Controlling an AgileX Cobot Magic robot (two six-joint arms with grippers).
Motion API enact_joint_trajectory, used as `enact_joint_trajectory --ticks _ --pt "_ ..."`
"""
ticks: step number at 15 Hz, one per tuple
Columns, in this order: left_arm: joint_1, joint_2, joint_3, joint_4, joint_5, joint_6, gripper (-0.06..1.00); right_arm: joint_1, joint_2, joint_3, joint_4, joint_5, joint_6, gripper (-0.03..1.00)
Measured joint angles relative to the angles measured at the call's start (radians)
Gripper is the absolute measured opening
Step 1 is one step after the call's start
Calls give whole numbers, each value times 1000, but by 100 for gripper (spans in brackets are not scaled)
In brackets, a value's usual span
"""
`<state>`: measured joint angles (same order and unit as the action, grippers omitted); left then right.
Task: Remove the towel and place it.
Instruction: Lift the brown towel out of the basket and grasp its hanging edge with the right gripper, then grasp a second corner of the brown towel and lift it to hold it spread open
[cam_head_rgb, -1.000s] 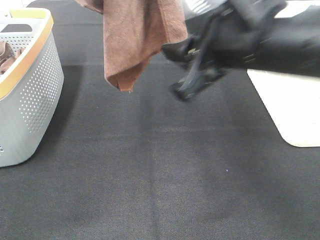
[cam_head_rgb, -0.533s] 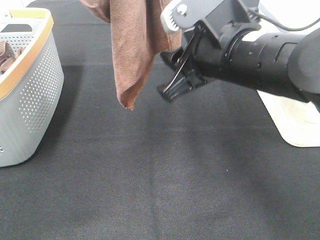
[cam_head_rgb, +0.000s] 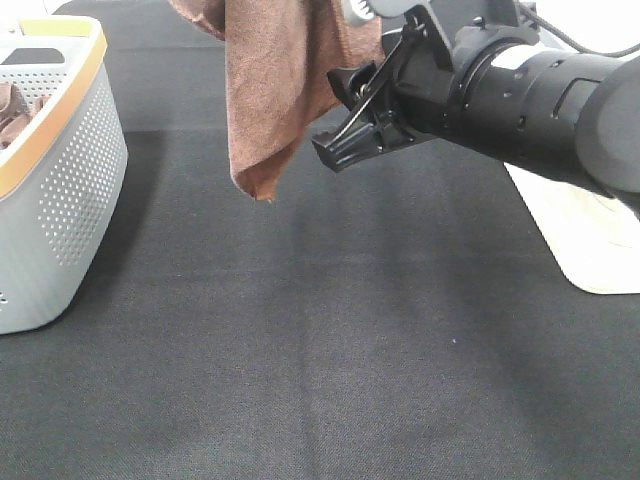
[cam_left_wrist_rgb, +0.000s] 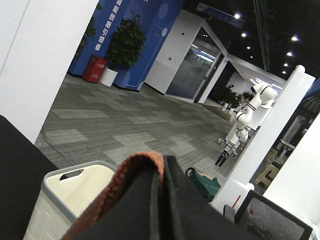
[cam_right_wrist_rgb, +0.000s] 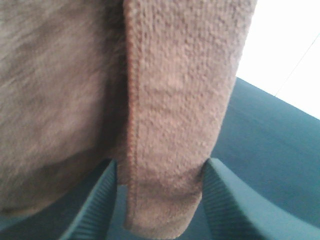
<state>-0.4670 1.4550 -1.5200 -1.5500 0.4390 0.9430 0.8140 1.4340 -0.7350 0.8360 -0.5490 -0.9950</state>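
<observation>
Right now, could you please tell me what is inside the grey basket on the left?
A bit of brownish cloth shows over the rim of the basket. The rest of the inside is hidden by its wall and cut off by the picture's edge.

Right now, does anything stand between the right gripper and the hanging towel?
Nothing visible does. The towel has its hemmed edge hanging directly between the open fingers of the right gripper, with no other object in the gap.
</observation>
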Motion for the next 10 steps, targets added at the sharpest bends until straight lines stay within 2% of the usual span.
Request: enact_joint_trajectory --ticks 5,10 --pt "0 0 0 -79 52 0 0 0 12 0 -17 -4 19 51" --pt "0 0 0 -87 75 1 0 0 52 0 -17 -15 20 50"
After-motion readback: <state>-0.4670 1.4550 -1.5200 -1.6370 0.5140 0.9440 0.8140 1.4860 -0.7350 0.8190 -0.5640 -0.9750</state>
